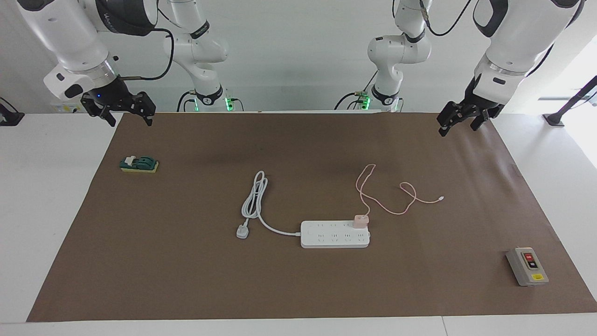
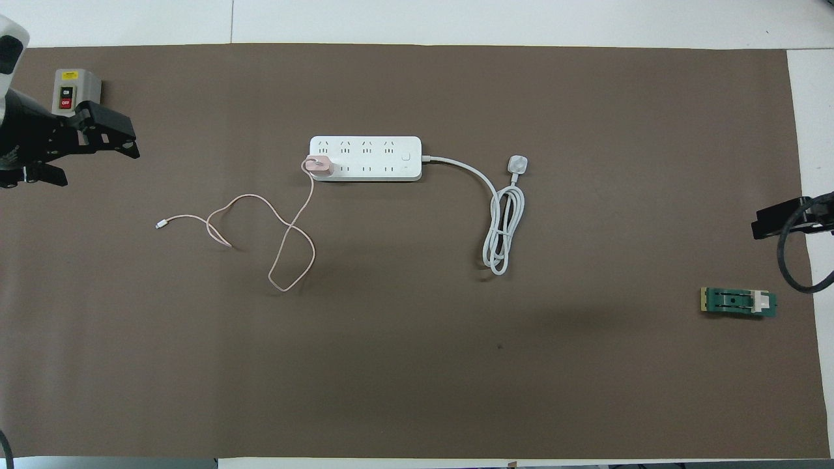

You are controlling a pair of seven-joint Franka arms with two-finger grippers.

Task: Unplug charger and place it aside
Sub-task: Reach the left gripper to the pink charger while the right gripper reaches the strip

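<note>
Charger (image 1: 361, 220): seated in power strip (image 1: 335, 234), end socket twd L arm's end of table; well apart from both pincers.
L pincer (image 1: 458, 122): fingers spread, empty, in air over mat edge.
R pincer (image 1: 124, 113): spread, empty, waiting.
Method: L pincer to grip pink cube body, not cable; pull straight up. Strip unrestrained, may lift with it.

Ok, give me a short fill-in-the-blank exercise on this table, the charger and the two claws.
1. The small pale pink cube charger is plugged into the long white ____.
2. Its thin pink cable lies looped on the ____ mat.
3. The grey switch box sits at the ____ arm's end.
4. The left claw and right claw hold ____.

Missing: power strip; brown; left; nothing
</note>
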